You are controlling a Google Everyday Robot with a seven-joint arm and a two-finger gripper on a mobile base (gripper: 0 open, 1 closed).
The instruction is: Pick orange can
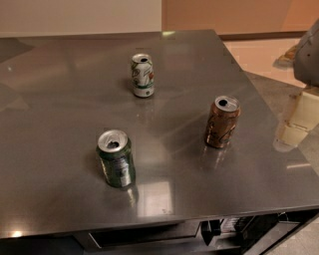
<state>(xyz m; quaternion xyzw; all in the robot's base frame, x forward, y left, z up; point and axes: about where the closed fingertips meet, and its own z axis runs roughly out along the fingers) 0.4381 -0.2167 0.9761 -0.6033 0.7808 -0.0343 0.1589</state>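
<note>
Room, as I see it from here:
1. Broad grey polished-metal table top [60,124]. It fills most of my view, with a bright patch of reflected light near its front edge.
2. Cream-white wall [79,15], far left.
3. Peach-tan wall [224,15], far right, with a dark skirting strip [259,35] at its foot.
4. Pale pinkish floor [254,55], beyond the table's far right corner.
5. Gripper [303,112], at the right edge of my view, past the table's right side.

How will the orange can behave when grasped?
The can is probably light and easily dented: its tab hole is open, so it may be empty. Upright on a glossy table, it could slide or tip if nudged sideways; once down it would roll. The tool is in view.
</note>
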